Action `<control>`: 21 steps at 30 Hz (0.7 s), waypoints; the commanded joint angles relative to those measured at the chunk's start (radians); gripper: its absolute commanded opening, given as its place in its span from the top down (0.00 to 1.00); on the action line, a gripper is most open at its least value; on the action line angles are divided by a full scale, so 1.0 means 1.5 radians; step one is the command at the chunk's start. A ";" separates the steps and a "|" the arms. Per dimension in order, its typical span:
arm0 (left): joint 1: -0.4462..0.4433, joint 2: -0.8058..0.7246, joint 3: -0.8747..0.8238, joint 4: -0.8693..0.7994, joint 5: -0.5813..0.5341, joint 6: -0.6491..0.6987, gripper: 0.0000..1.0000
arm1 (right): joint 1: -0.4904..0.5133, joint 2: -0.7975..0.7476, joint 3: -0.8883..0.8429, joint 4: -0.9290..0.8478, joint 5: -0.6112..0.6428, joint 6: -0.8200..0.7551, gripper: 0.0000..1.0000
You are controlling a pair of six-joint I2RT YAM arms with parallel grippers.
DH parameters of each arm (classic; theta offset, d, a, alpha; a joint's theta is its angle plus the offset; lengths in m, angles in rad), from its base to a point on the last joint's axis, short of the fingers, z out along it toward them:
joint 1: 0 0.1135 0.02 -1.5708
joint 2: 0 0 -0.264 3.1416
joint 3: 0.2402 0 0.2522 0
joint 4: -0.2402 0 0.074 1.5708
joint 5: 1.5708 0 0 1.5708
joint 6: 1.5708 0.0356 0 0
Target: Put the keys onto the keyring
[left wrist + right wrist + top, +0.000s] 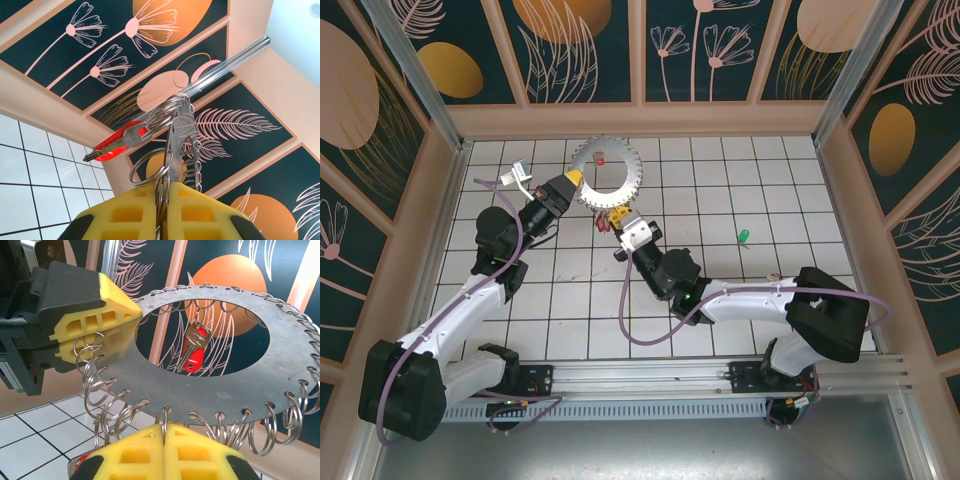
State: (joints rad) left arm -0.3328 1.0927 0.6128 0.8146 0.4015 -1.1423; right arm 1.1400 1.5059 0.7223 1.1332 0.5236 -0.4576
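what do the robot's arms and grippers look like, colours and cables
The left arm and right arm have white link shells, black joints and a purple cable looped alongside. The left gripper and right gripper have black bodies and yellow fingers moulded with rectangular pockets.

Overhead view looking straight down, wrist cameras close-up — both facing keyring point(225, 390)

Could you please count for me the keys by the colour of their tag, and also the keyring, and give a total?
Red-tagged key: 1, hanging on the keyring
Green-tagged key: 1, lying on the tiles
Keyring: 1
Total: 3
A red bit beside the right gripper is too hidden to count.
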 commanded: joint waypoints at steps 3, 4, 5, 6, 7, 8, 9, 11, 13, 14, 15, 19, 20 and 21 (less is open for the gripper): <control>-0.004 -0.019 0.006 -0.053 -0.027 -0.027 1.00 | -0.011 -0.036 0.003 -0.052 -0.025 0.044 1.00; -0.003 -0.017 0.009 -0.079 -0.036 -0.029 1.00 | -0.015 -0.043 0.002 -0.072 -0.034 0.057 1.00; -0.003 -0.015 0.012 -0.101 -0.040 -0.033 1.00 | -0.017 -0.052 0.001 -0.092 -0.043 0.070 1.00; -0.003 -0.012 0.014 -0.118 -0.043 -0.039 1.00 | -0.022 -0.057 -0.001 -0.107 -0.050 0.082 1.00; -0.003 -0.007 0.013 -0.133 -0.044 -0.046 1.00 | -0.027 -0.064 -0.003 -0.124 -0.058 0.096 1.00; -0.003 -0.002 0.010 -0.138 -0.044 -0.056 0.99 | -0.033 -0.070 -0.006 -0.140 -0.064 0.112 1.00; -0.003 0.003 0.006 -0.146 -0.044 -0.067 0.97 | -0.038 -0.076 -0.008 -0.154 -0.070 0.126 1.00; -0.004 0.015 0.003 -0.167 -0.042 -0.084 0.96 | -0.052 -0.084 -0.015 -0.179 -0.090 0.152 1.00; -0.004 0.035 0.002 -0.183 -0.030 -0.100 0.93 | -0.066 -0.092 -0.022 -0.205 -0.111 0.180 1.00; -0.003 0.045 0.002 -0.192 -0.024 -0.104 0.93 | -0.073 -0.096 -0.026 -0.215 -0.125 0.190 1.00; -0.004 0.057 0.003 -0.197 -0.013 -0.109 0.93 | -0.079 -0.101 -0.029 -0.227 -0.134 0.204 1.00; -0.007 0.101 -0.001 -0.198 0.031 -0.131 0.92 | -0.109 -0.115 -0.043 -0.256 -0.178 0.245 1.00; -0.009 0.109 -0.002 -0.196 0.038 -0.134 0.91 | -0.114 -0.117 -0.047 -0.259 -0.187 0.248 1.00; -0.013 0.118 -0.001 -0.197 0.043 -0.135 0.86 | -0.119 -0.118 -0.050 -0.264 -0.197 0.254 1.00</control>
State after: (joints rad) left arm -0.3428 1.2503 0.6132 0.5522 0.4026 -1.3224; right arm 0.9947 1.3815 0.6548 0.7185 0.2592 -0.1509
